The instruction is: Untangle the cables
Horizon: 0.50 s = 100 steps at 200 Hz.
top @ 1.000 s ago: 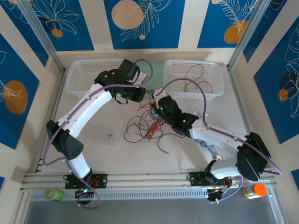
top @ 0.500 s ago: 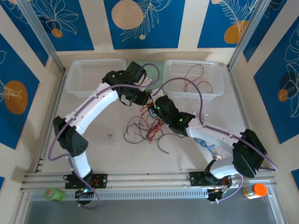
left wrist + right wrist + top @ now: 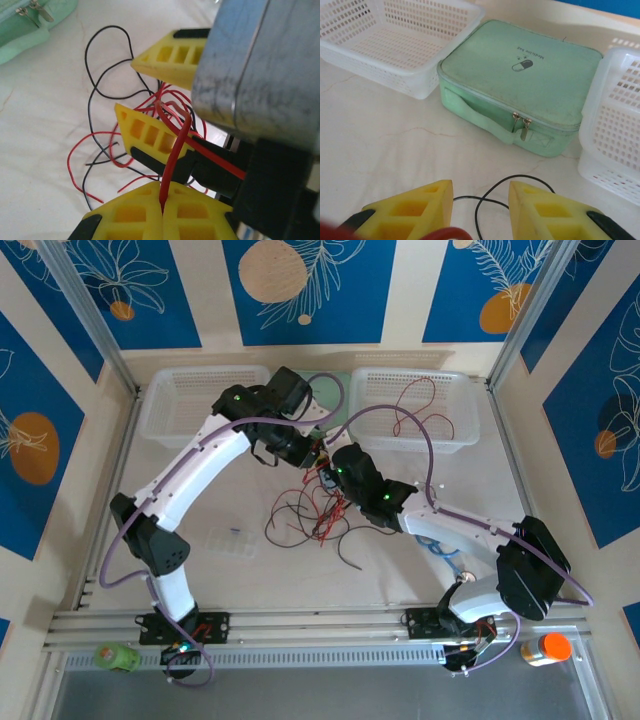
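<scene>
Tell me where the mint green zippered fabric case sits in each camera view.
Top external: the mint green zippered fabric case lies at the far side, between two white lattice plastic baskets.
Left wrist: top left corner.
Right wrist: upper centre.
Shared landmark: thin red and black cables on the table in front of it.

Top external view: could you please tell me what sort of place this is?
Likely a robot lab work cell: two arms bolted to a rail, a walled table, sorting baskets and tangled cables.
</scene>
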### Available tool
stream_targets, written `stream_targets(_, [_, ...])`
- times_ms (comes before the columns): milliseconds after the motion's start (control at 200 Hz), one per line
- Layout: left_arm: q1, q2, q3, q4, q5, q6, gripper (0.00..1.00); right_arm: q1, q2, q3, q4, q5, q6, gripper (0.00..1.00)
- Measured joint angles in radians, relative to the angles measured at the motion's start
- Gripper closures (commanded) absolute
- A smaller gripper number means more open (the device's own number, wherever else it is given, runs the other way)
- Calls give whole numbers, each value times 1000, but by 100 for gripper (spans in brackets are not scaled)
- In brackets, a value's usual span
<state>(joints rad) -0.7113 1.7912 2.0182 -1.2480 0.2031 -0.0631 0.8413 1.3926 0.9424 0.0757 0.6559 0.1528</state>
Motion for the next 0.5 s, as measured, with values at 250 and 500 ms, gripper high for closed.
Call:
stream_targets(250, [-3,3,3,-24,0,18,100,-24,0,0,31,28,-14,95])
stream_targets(500, [-5,3,6,-22,-14,9,66,-24,-6,0,32,23,-8,100])
